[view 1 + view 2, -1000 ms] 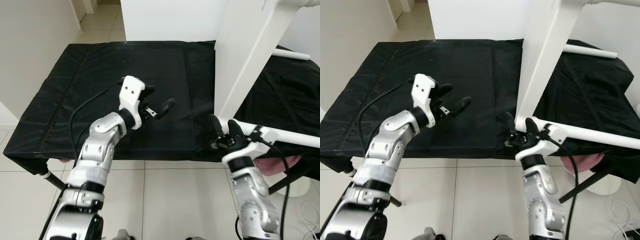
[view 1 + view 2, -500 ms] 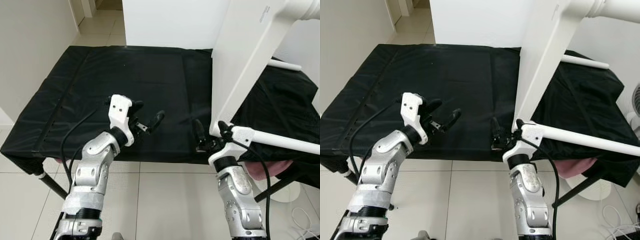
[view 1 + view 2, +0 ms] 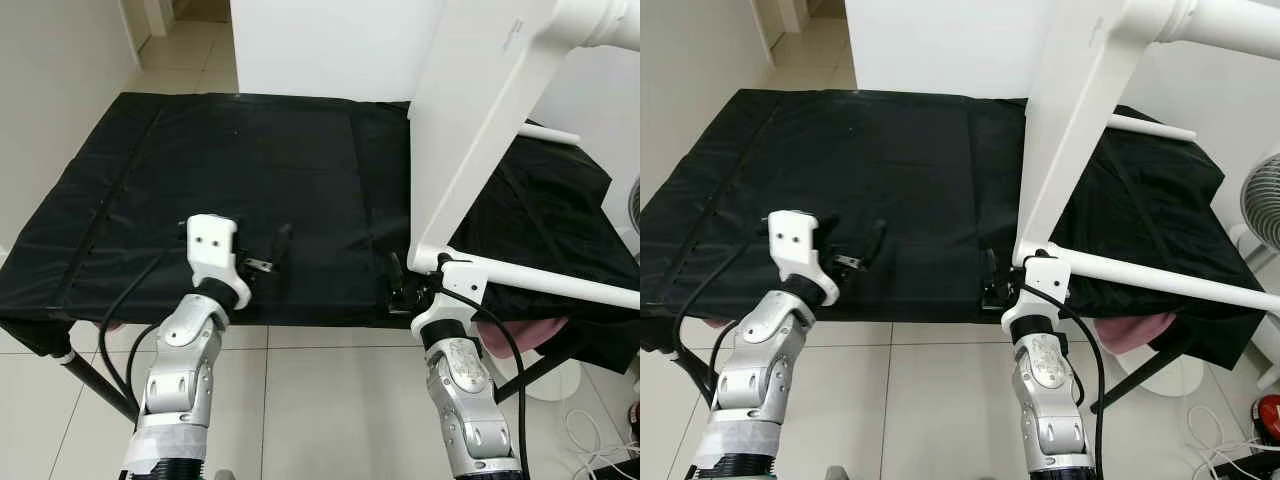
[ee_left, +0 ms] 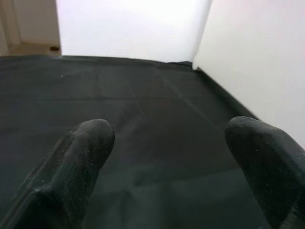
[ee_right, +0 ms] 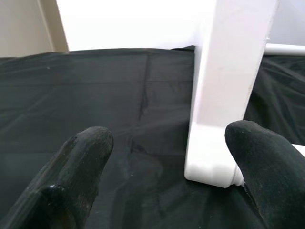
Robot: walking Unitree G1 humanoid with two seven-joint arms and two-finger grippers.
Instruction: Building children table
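A wide table draped in a black, creased cloth (image 3: 200, 190) stands in front of me on a pale tiled floor (image 3: 320, 400). On its right side stands the thing I am building: a white children's table (image 3: 470, 150) tipped up on edge, its flat white top rising steeply, one lower corner resting on the cloth close to the near edge. A white round leg (image 3: 560, 285) runs out from that corner to my right, lying low over the cloth, and another white round leg (image 3: 1150, 127) shows farther back behind the panel.

My right gripper (image 3: 398, 285) sits at the near edge of the cloth, just beside the resting corner. Its two black fingers (image 5: 259, 162) are spread wide and clasp nothing; in the right wrist view the white corner block and the start of the leg lie ahead between them, nearer to one finger.

My left gripper (image 3: 268, 250) hovers over the black cloth near its front edge, well apart from the white panel. Its fingers (image 4: 81, 157) are also spread wide with nothing between them but dark cloth; the white panel shows off to the side in the left wrist view.

At the far right a white fan (image 3: 1260, 200) stands on the floor.
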